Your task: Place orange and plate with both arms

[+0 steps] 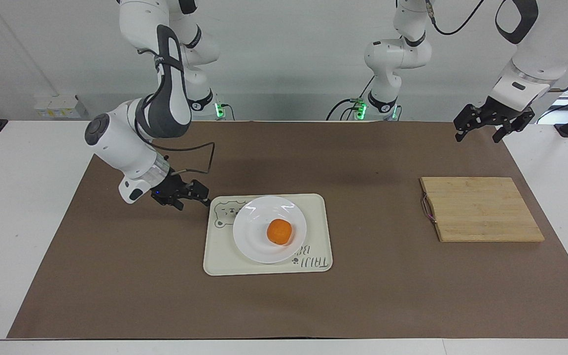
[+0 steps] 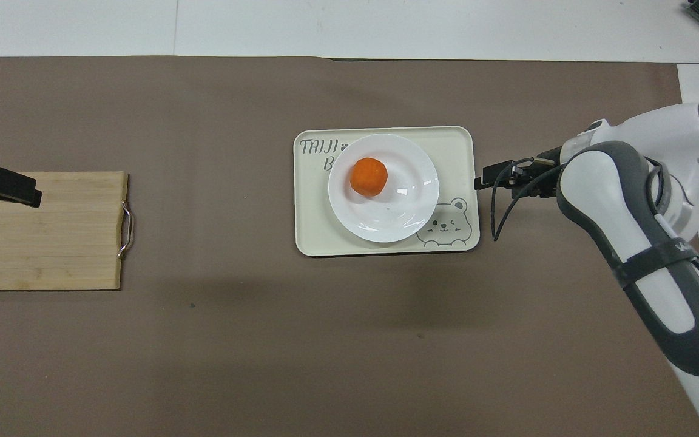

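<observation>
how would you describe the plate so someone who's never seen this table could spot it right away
Start at the brown mat covering the table and find the cream rectangular tray with a bear drawing near its middle. The plate lies on that tray. It is the only round, glossy white dish there, and an orange sits on it.
</observation>
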